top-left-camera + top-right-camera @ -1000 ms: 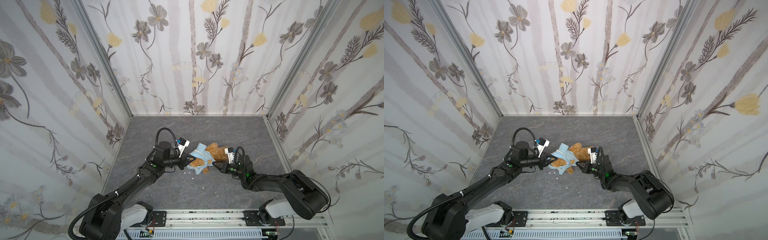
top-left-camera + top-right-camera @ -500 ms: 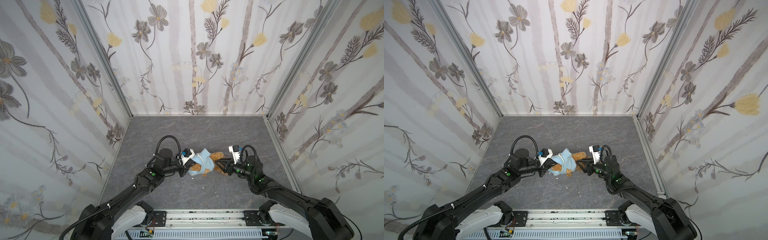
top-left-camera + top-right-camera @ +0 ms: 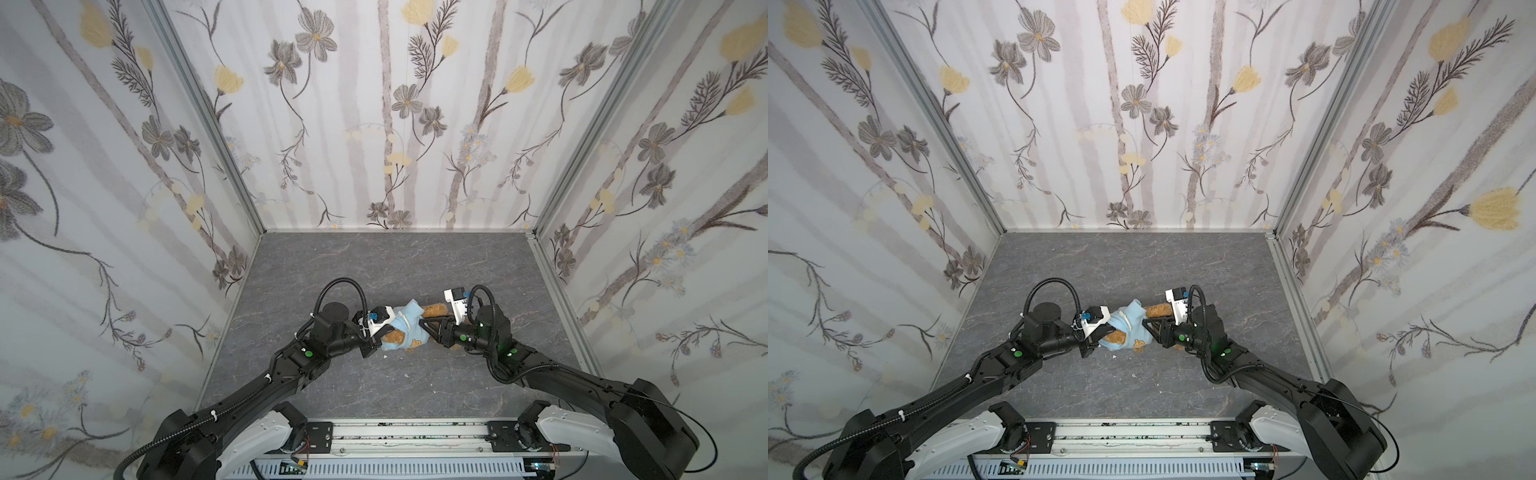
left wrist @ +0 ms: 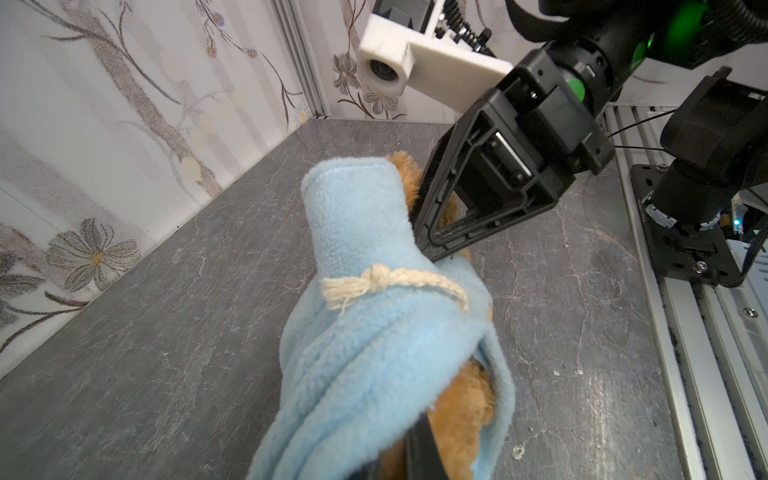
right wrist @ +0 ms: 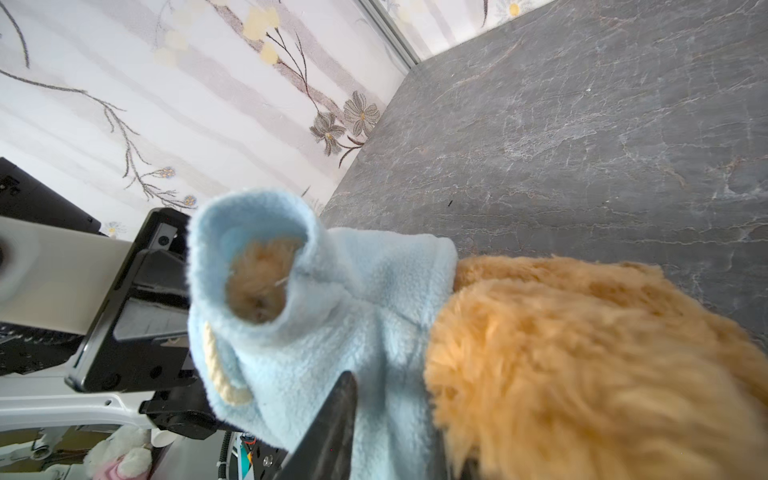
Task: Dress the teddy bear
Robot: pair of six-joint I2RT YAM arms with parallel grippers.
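Observation:
The golden-brown teddy bear hangs between my two grippers, just above the grey floor. A light-blue hooded top covers part of it. My left gripper is shut on the top's fleece, with fur beside its finger. My right gripper is closing on the top next to the bear's fur. Only one of its fingers shows. A paw sits inside the sleeve opening. A cream drawstring lies across the top.
Flowered walls close in the grey floor on three sides. A metal rail with the arm bases runs along the front. Small white crumbs lie on the floor. A pink-and-white plush shows beyond the left arm.
Both grippers have stayed over nearly the same spot with the bear between them. The right arm has risen from lying low. The bear has turned so the top's emblem faces the front rail.

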